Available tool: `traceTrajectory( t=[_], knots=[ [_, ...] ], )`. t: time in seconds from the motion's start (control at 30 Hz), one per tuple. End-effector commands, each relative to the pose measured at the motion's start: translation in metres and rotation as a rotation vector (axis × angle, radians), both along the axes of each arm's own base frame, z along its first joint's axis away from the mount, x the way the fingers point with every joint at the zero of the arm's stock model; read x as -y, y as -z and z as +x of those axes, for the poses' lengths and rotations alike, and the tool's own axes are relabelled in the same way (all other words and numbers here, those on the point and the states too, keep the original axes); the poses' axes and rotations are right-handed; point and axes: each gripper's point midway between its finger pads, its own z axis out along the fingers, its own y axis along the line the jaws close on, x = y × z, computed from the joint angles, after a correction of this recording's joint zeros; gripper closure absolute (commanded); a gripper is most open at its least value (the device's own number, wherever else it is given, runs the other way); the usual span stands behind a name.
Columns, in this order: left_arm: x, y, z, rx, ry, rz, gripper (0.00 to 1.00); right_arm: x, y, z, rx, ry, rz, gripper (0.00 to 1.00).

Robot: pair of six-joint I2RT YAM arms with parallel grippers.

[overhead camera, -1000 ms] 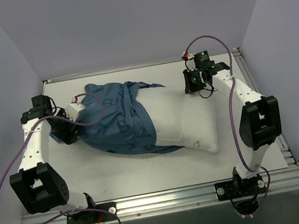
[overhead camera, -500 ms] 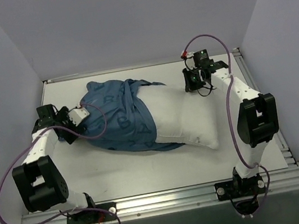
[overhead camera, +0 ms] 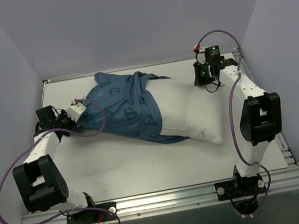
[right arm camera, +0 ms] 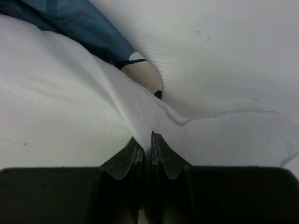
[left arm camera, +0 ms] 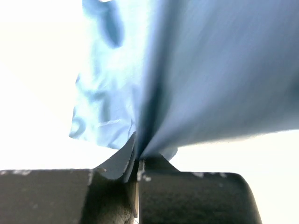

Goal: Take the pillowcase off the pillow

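The blue pillowcase, printed with darker letters, covers the left half of the white pillow, which lies across the middle of the table. My left gripper is shut on the pillowcase's left end; in the left wrist view the blue fabric fans out from between the closed jaws. My right gripper is shut on the pillow's far right corner; in the right wrist view white pillow fabric is pinched at the fingertips, with a strip of pillowcase beyond.
The white table is walled on the left, back and right by pale panels. A metal rail runs along the near edge, where both arm bases are bolted. Purple cables loop from each arm.
The left gripper, open earlier, has shut on the pillowcase's left end. The right gripper has pulled the pillow's corner further back and right, and the whole bundle has shifted and turned with it.
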Motion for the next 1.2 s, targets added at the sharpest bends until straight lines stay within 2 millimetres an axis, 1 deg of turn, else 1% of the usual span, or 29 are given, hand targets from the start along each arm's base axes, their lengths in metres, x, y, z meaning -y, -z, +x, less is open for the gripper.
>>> traceTrajectory(
  t=[0.0, 0.03, 0.07, 0.13, 0.23, 0.27, 0.33, 0.37, 0.4, 0.47, 0.5, 0.53, 0.57, 0.6, 0.63, 0.67, 0.7, 0.73, 0.77, 0.8, 0.83, 0.9, 0.93, 0.97, 1.0, 1.03, 1.1, 1.13, 1.17],
  knots=[
    [-0.054, -0.055, 0.015, 0.155, -0.218, -0.008, 0.98, 0.087, -0.036, 0.005, 0.105, 0.249, -0.126, 1.0],
    [-0.078, -0.062, 0.011, 0.161, -0.286, -0.01, 0.98, 0.106, -0.043, 0.002, 0.118, 0.317, -0.11, 1.0],
    [-0.09, -0.075, 0.011, 0.175, -0.319, -0.014, 0.98, 0.115, -0.045, 0.0, 0.125, 0.34, -0.114, 1.0],
    [-0.116, -0.089, 0.005, 0.206, -0.38, 0.009, 0.98, 0.132, -0.053, -0.004, 0.141, 0.389, -0.128, 1.0],
    [-0.145, -0.112, -0.002, 0.256, -0.45, 0.045, 0.98, 0.154, -0.064, -0.009, 0.154, 0.46, -0.177, 1.0],
    [-0.148, -0.112, -0.003, 0.256, -0.46, 0.043, 0.98, 0.155, -0.067, -0.009, 0.16, 0.462, -0.173, 1.0],
    [-0.14, -0.123, -0.007, 0.252, -0.433, 0.025, 0.98, 0.139, -0.073, -0.005, 0.179, 0.406, -0.106, 1.0],
    [-0.123, -0.123, -0.01, 0.237, -0.382, -0.01, 0.98, 0.127, -0.072, -0.003, 0.181, 0.387, -0.079, 1.0],
    [-0.109, -0.131, -0.008, 0.266, -0.342, -0.038, 0.98, 0.119, -0.074, -0.003, 0.188, 0.368, -0.074, 1.0],
    [-0.093, -0.145, -0.012, 0.324, -0.349, -0.035, 0.98, 0.114, -0.079, -0.005, 0.195, 0.368, -0.119, 1.0],
    [-0.085, -0.152, -0.013, 0.342, -0.342, -0.032, 0.98, 0.118, -0.084, -0.009, 0.199, 0.38, -0.13, 1.0],
    [-0.085, -0.158, -0.013, 0.354, -0.353, -0.035, 0.98, 0.124, -0.09, -0.011, 0.211, 0.4, -0.144, 1.0],
    [-0.086, -0.159, -0.015, 0.349, -0.374, -0.052, 0.98, 0.143, -0.095, -0.014, 0.225, 0.455, -0.163, 1.0],
    [-0.088, -0.161, -0.016, 0.347, -0.389, -0.049, 0.98, 0.147, -0.107, -0.015, 0.259, 0.479, -0.147, 1.0],
    [-0.088, -0.169, -0.016, 0.354, -0.39, -0.047, 0.98, 0.148, -0.112, -0.016, 0.271, 0.484, -0.139, 1.0],
    [-0.083, -0.167, -0.021, 0.325, -0.383, -0.061, 0.98, 0.144, -0.115, -0.015, 0.277, 0.473, -0.12, 1.0],
    [-0.075, -0.173, -0.023, 0.325, -0.368, -0.078, 0.98, 0.133, -0.119, -0.014, 0.274, 0.454, -0.107, 0.76],
    [-0.067, -0.177, -0.025, 0.321, -0.353, -0.098, 0.98, 0.124, -0.12, -0.014, 0.272, 0.434, -0.102, 0.58],
    [-0.059, -0.18, -0.03, 0.299, -0.357, -0.125, 0.98, 0.115, -0.121, -0.015, 0.267, 0.418, -0.117, 0.47],
    [-0.051, -0.186, -0.035, 0.301, -0.346, -0.134, 0.98, 0.084, -0.12, -0.019, 0.258, 0.358, -0.137, 0.35],
    [-0.039, -0.189, -0.037, 0.297, -0.324, -0.146, 0.98, 0.071, -0.12, -0.023, 0.258, 0.326, -0.161, 0.31],
    [-0.028, -0.191, -0.045, 0.291, -0.313, -0.182, 0.98, 0.047, -0.12, -0.037, 0.249, 0.269, -0.199, 0.12],
    [-0.026, -0.191, -0.046, 0.289, -0.314, -0.192, 0.98, 0.026, -0.116, -0.045, 0.236, 0.224, -0.2, 0.11],
    [-0.026, -0.191, -0.047, 0.29, -0.322, -0.196, 0.98, 0.018, -0.115, -0.051, 0.229, 0.204, -0.193, 0.11],
    [-0.028, -0.19, -0.048, 0.288, -0.33, -0.194, 0.98, 0.004, -0.118, -0.062, 0.223, 0.165, -0.153, 0.11],
    [-0.029, -0.189, -0.047, 0.289, -0.34, -0.193, 0.98, -0.014, -0.112, -0.072, 0.201, 0.138, -0.113, 0.11],
    [-0.031, -0.19, -0.047, 0.291, -0.348, -0.19, 0.98, -0.037, -0.111, -0.09, 0.185, 0.102, -0.054, 0.11],
    [-0.03, -0.191, -0.048, 0.289, -0.349, -0.194, 0.98, -0.063, -0.108, -0.101, 0.179, 0.055, -0.037, 0.01],
    [-0.029, -0.192, -0.049, 0.289, -0.351, -0.202, 0.98, -0.078, -0.107, -0.108, 0.172, 0.045, -0.017, 0.0]
  ],
)
